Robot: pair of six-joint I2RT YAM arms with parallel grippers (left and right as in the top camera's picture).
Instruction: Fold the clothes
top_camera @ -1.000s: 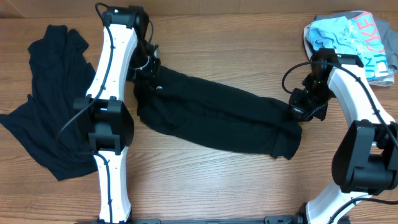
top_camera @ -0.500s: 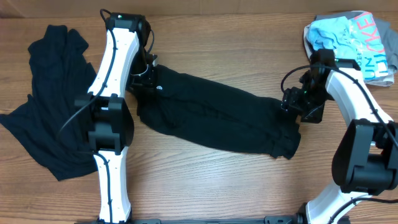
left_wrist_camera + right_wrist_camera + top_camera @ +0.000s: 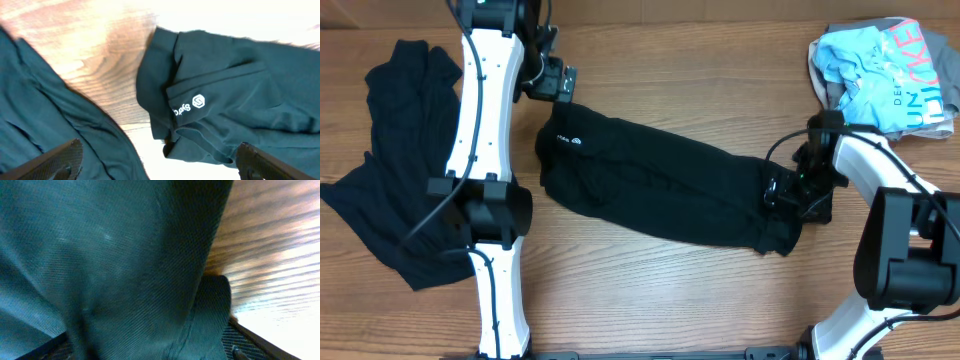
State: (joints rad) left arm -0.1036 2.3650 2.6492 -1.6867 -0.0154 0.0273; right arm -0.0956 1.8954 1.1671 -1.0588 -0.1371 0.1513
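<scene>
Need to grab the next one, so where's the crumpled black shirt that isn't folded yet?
In the overhead view, the crumpled black shirt lies at the table's left edge, just left of the left arm.

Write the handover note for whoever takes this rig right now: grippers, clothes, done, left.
Left gripper: open, raised just past the collar end of the centre black garment, holding nothing.
Right gripper: down on that garment's right end; jaws opening to release the fabric.
Centre garment lies as a long, narrow, rumpled band.
Second black garment lies unfolded at the table's left.
Coloured clothes pile sits at far right.
Left: finish the centre fold, then fold the second garment.
</scene>
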